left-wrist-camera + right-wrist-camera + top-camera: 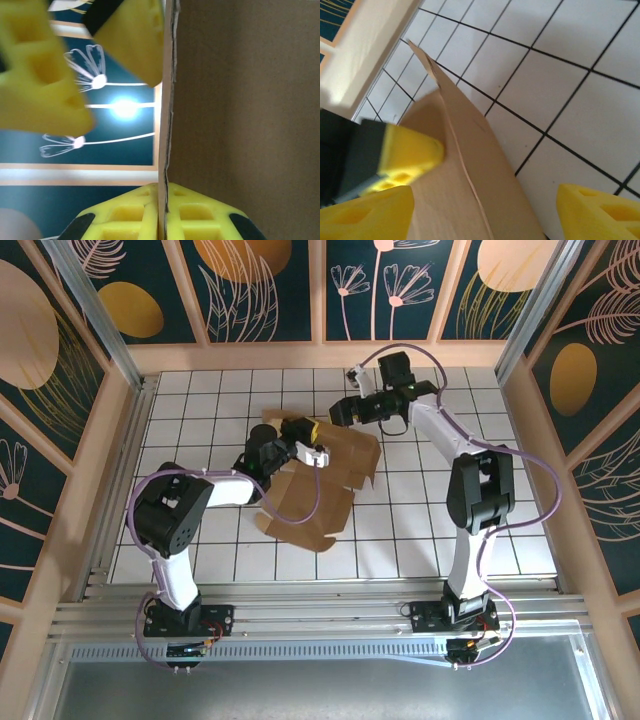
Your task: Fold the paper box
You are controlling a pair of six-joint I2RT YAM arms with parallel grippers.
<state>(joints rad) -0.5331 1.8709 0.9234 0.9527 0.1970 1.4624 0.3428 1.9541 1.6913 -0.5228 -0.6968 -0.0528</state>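
The box (325, 502) is laid mid-table (500, 540), one flap (470, 165) raised. The left arm (170, 515) is bent and reached rightward, with the left gripper (312, 432) clamped on the flap's edge. The right arm (480, 490) is stretched forward and a little left, with the right gripper (343, 412) spread wide astride the flap.

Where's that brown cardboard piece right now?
In the overhead view the paper box sits near the middle of the tiled table, between the two arms, one edge pinched by the left gripper.
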